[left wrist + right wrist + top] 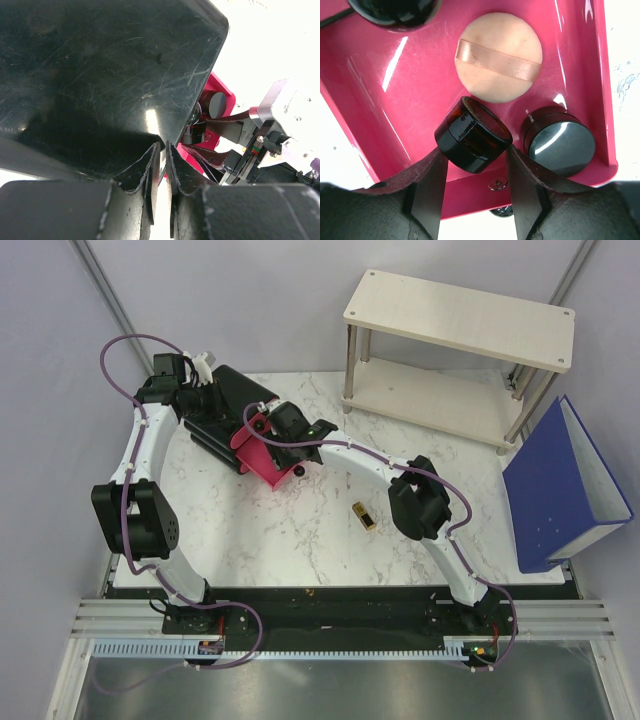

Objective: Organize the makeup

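Observation:
A black box [235, 405] with an open pink drawer [258, 458] stands at the back left of the table. My right gripper [476, 149] reaches into the drawer [385, 100], part open around a small dark brown jar [472, 132] that hangs tilted between the fingertips. A peach powder puff [497, 62] and a black round compact [560, 142] lie in the drawer, and another black jar [395, 10] sits at its far end. My left gripper [164, 145] is closed on nothing, by the box's edge [190, 100]. A gold-and-black lipstick [363, 515] lies on the table.
A low wooden two-tier shelf [460, 340] stands at the back right. A blue binder [560, 485] stands at the right edge. My right arm [420, 500] stretches across the middle of the marble table.

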Action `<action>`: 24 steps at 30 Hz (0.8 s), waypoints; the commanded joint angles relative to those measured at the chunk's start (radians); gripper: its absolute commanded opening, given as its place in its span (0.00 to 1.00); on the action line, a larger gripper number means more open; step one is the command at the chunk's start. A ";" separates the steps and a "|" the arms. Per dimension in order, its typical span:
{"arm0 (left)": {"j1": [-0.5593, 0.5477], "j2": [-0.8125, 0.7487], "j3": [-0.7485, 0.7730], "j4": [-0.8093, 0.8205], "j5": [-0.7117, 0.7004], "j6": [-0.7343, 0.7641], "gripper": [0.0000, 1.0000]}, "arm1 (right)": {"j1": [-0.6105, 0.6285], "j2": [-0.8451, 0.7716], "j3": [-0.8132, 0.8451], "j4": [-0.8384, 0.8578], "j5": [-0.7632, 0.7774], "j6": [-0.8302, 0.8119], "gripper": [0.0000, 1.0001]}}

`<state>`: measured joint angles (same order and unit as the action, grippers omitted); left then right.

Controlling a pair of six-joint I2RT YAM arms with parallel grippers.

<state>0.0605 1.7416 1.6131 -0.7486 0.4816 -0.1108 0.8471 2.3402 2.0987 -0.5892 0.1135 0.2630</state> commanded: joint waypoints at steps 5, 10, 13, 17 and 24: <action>0.002 0.093 -0.087 -0.242 -0.124 0.076 0.20 | 0.003 -0.036 0.000 0.057 0.023 0.012 0.55; 0.001 0.093 -0.088 -0.242 -0.121 0.076 0.21 | 0.001 -0.055 -0.002 0.071 0.032 0.007 0.56; 0.002 0.096 -0.087 -0.242 -0.117 0.076 0.21 | 0.001 -0.065 -0.003 0.075 0.043 -0.004 0.58; 0.002 0.098 -0.085 -0.242 -0.115 0.076 0.21 | 0.003 -0.078 -0.003 0.080 0.058 -0.018 0.63; 0.002 0.098 -0.084 -0.242 -0.115 0.076 0.21 | 0.004 -0.058 0.004 0.086 0.058 -0.022 0.67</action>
<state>0.0605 1.7420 1.6135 -0.7486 0.4824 -0.1108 0.8471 2.3367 2.0987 -0.5346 0.1562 0.2531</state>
